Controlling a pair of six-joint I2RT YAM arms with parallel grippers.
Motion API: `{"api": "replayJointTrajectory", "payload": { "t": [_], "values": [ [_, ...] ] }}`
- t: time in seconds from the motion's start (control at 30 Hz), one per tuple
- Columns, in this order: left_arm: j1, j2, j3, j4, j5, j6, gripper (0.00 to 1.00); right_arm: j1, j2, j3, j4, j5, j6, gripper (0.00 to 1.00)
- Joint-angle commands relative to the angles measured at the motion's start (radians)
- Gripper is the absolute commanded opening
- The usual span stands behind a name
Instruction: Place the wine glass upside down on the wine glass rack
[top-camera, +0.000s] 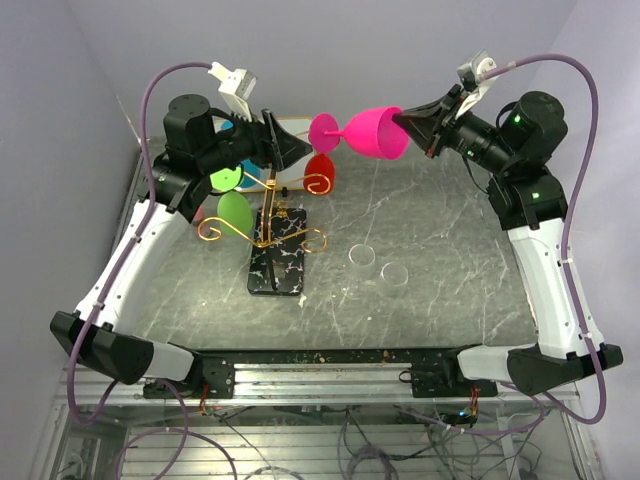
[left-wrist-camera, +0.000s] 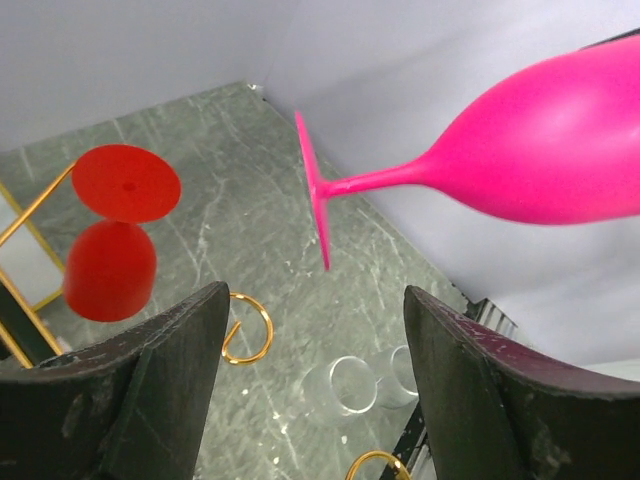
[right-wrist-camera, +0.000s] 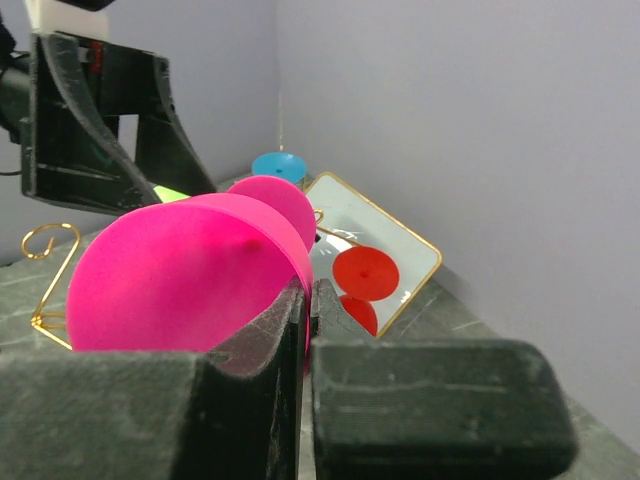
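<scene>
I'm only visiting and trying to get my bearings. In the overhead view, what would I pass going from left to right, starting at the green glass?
Green glass → rack base → red glass → pink glass → right gripper, which pinches the pink glass's rim.

red glass | green glass | two clear cups | white tray

Pink wine glass partly off-frame
</scene>
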Motion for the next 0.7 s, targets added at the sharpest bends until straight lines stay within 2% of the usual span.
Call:
{"api": "replayJointTrajectory", "payload": {
  "t": [0.0,0.4,0.67],
  "values": [
    [-0.018,0.004,-0.034,0.132,0.050,-0.092,0.79,0.009,-0.013,-0.019,0.037,-0.061,0.017,0.00],
    [-0.044,0.049,-0.051,0.176,0.062,-0.111,0.55,0.009,-0.018,-0.054,0.046,-0.089,0.018,0.00],
    [-0.052,0.049,-0.053,0.168,0.057,-0.105,0.26,0.010,-0.019,-0.066,0.051,-0.082,0.011,0.00]
  ]
}}
